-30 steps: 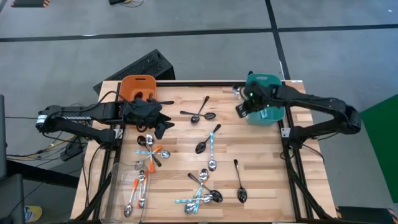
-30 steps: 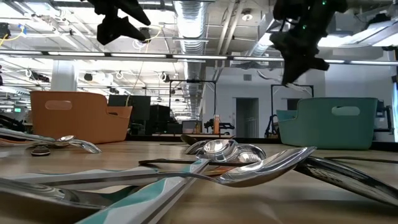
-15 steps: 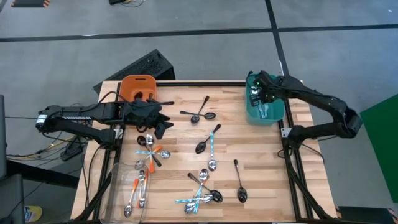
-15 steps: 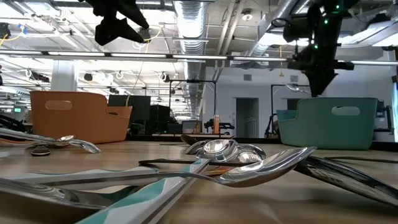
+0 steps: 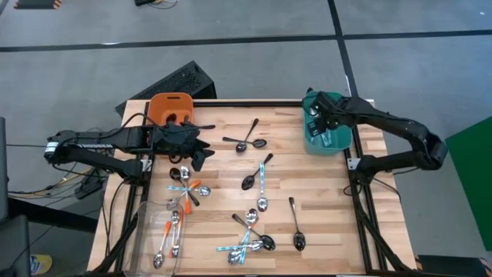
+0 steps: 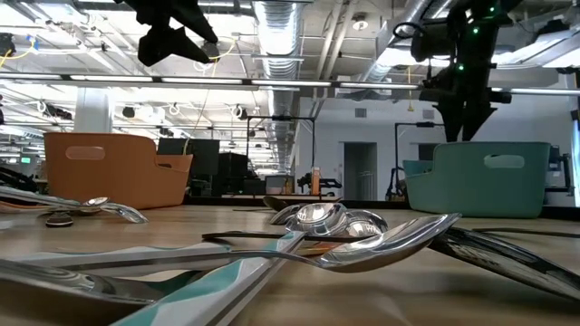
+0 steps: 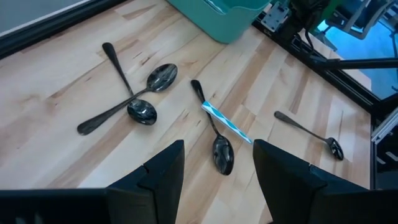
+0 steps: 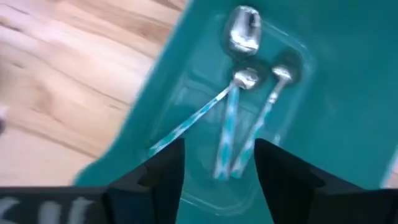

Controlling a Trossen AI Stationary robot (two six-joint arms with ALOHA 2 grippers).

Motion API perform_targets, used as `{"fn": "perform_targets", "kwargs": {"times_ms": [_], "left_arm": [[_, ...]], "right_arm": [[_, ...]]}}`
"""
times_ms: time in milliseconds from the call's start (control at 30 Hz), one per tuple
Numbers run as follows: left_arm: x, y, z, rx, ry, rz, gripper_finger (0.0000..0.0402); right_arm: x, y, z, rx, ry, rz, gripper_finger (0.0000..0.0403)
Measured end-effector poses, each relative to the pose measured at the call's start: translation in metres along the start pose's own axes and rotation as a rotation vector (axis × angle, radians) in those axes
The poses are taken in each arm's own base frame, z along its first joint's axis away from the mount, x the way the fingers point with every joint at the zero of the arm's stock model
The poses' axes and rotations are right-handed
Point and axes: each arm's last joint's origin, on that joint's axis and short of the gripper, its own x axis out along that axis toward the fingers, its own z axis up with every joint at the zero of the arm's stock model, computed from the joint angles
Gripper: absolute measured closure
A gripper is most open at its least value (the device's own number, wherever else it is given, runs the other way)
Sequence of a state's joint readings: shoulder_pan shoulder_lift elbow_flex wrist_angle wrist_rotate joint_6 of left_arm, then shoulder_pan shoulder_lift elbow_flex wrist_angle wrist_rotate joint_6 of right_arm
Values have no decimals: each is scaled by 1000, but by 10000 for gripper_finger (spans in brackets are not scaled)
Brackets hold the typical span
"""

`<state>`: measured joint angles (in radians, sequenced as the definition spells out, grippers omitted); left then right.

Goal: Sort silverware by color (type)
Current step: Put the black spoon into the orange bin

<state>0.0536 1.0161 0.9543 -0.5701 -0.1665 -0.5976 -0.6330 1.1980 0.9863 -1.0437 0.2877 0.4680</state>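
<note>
We look down on a table [image 5: 223, 165]. 2 bins sit at its far edge: 1 at the left corner [image 5: 170, 107], 1 at the right [image 5: 326, 140] with 3 spoons [image 8: 239, 102] inside. Loose spoons [image 5: 254, 201] lie scattered across the middle and near left. A tray [image 5: 143, 231] sits at the near-left corner.

right tool [image 5: 321, 123] | moved from beside teal bin [image 5: 340, 144] to above it | jaws opened

You see two bins on the surface [image 5: 223, 177], one orange [image 5: 170, 107], one teal [image 5: 327, 142]; the teal bin holds three blue-handled spoons [image 8: 230, 118].
</note>
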Motion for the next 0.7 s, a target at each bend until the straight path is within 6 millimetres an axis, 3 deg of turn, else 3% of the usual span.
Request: {"fn": "perform_targets", "kwargs": {"times_ms": [333,700], "left_arm": [[0,0,0,-2,-2,3,223],[0,-2,4,-38,-54,1,223]], "right_arm": [[-11,33,-8,-65,-44,190,193],[-59,88,-13,-67,-240,547,196]]}}
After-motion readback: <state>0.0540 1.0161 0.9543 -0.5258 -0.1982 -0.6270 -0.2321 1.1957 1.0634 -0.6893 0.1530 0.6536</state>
